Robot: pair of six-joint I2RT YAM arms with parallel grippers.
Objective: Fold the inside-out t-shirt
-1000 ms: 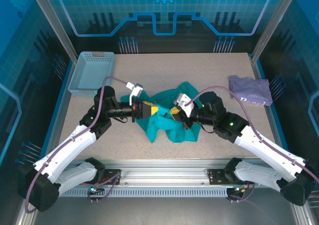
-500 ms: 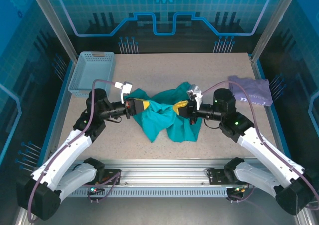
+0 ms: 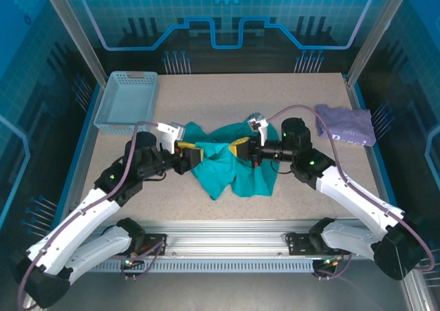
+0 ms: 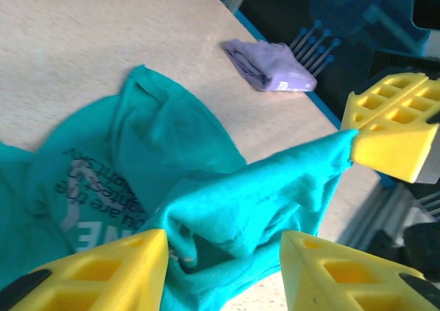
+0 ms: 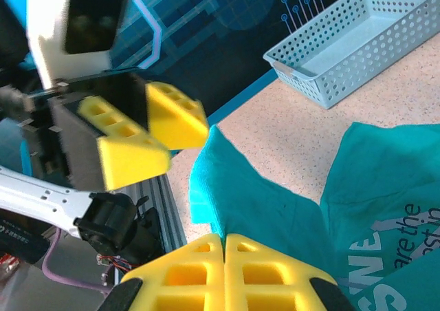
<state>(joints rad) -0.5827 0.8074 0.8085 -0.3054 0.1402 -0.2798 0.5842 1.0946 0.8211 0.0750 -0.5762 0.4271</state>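
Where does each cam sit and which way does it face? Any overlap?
Top external: fixed above and behind the bases, looking down on the table; both arms show, left gripper and right gripper close together over the teal t-shirt.
Left wrist: on the left arm, facing across the t-shirt toward the purple garment; its own gripper, open, at the bottom edge.
Right wrist: on the right arm, facing toward the blue basket; its own gripper shut on a t-shirt fold.
Shared: each wrist view catches the opposite gripper.
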